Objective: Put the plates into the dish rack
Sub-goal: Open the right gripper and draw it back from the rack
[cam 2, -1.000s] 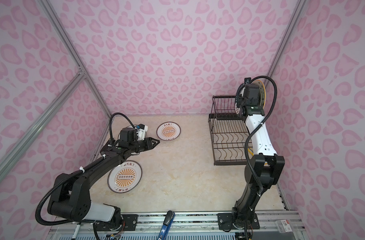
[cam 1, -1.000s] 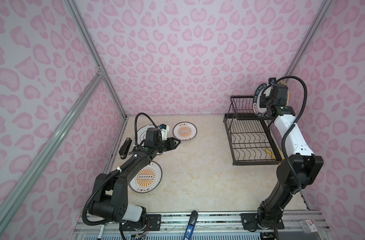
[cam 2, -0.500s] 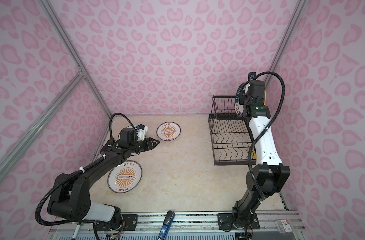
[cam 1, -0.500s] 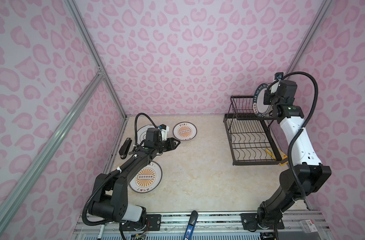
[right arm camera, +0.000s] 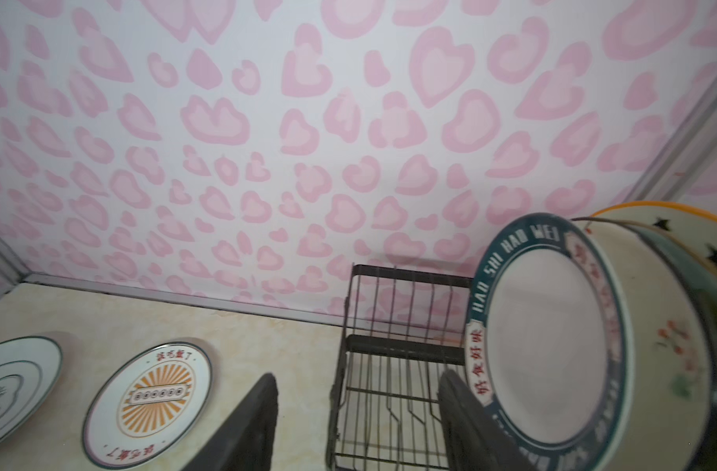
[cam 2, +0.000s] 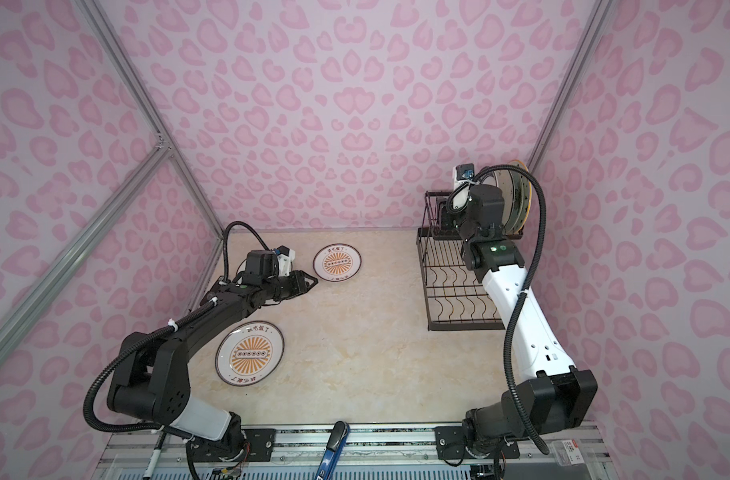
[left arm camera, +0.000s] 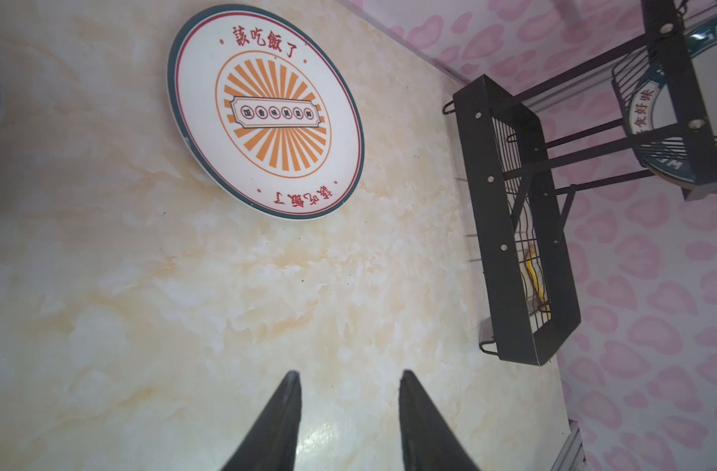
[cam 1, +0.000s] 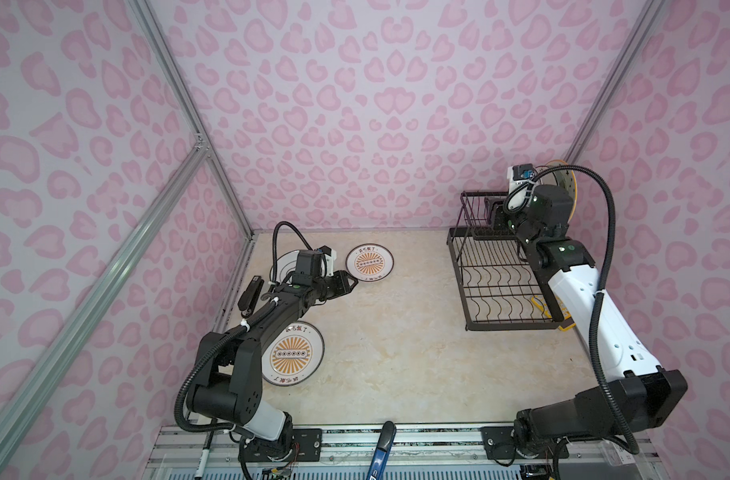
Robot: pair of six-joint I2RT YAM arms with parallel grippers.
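Dark-rimmed lettered ceramic plate (right arm camera: 552, 338) stands in black wire dish rack (cam 1: 513, 327) just beside parted right jaws; left jaws gape empty over open tabletop (cam 1: 396, 353).

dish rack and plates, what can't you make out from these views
- Plates standing on the dish rack: count unclear, the right arm covers them in both top views.
- Starry plate: cut off by the right wrist view's edge.
- White plate: emblem hidden behind the left arm in a top view.
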